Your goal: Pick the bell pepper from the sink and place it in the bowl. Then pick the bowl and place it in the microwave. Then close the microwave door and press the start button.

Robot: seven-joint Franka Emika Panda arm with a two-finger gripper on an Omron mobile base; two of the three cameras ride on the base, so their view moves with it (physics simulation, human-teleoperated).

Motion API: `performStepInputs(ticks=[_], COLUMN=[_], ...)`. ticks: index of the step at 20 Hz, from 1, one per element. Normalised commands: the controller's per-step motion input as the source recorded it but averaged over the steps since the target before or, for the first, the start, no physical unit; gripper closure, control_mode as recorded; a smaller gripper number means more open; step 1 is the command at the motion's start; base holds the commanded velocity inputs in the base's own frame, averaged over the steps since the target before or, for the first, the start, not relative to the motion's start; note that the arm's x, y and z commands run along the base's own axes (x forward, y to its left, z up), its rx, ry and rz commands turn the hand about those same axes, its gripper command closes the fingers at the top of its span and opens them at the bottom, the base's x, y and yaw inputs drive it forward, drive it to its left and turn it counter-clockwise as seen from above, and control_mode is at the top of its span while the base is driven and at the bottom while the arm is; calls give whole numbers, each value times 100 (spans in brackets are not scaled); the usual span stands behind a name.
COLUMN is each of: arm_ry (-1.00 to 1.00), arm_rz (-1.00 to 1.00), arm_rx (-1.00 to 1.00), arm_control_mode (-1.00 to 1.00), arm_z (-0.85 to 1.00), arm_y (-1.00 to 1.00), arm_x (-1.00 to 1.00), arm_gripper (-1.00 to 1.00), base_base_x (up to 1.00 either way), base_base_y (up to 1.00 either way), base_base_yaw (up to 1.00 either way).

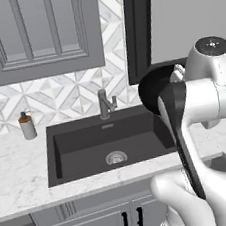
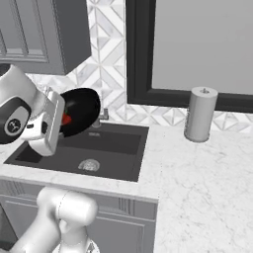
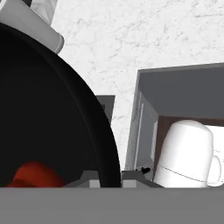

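Item: bowl (image 2: 81, 111), glossy black, held aloft above the right part of the sink (image 1: 79, 144), tipped steeply on edge so its opening faces sideways. In the hand view its dark rim (image 3: 94, 127) sweeps across the left of the picture.

Item: bell pepper (image 2: 66, 119), bright red, inside the bowl, lying low against the wall near the rim; seen again as a red patch (image 3: 33, 175) in the hand view.

Item: hand (image 3: 109, 181), clenched narrowly on the bowl's rim, one finger either side of the wall.

Item: sink, dark grey basin with steel drain (image 1: 116, 157) and faucet (image 1: 105, 103) at its far edge; no pepper left in it.

Item: tabletop (image 2: 207, 183), white marble; paper towel roll (image 2: 200, 114) upright to the right of the sink; soap bottle (image 1: 27, 125) to the far left.

Stage, as judged: pepper loaded, bowl in transit toward the microwave.

Risks, as judged:
- Pepper rolls out. Cause: the steep tilt; only the bowl wall retains it, and any further roll of the wrist or a sharp swing frees it.
- Bowl pivots or slips. Cause: a thin pinch on one edge of a smooth, wide vessel, with the weight hanging off to one side.
- Collision. Cause: the bowl rides close to the faucet and the dark window frame (image 1: 137, 31) behind.
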Motion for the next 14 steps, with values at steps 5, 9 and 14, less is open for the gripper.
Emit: performStepInputs(ticks=[5, 9, 14], arm_ry=[0, 0, 0], arm_rz=[0, 0, 0], arm_rx=[0, 0, 0], arm_control_mode=[100, 100, 100], arm_z=[0, 0, 0], arm_y=[0, 0, 0], arm_x=[0, 0, 0], arm_gripper=[100, 100, 100], base_base_x=[-71, -82, -20], base_base_y=[41, 96, 100], base_base_yaw=[1, 7, 33])
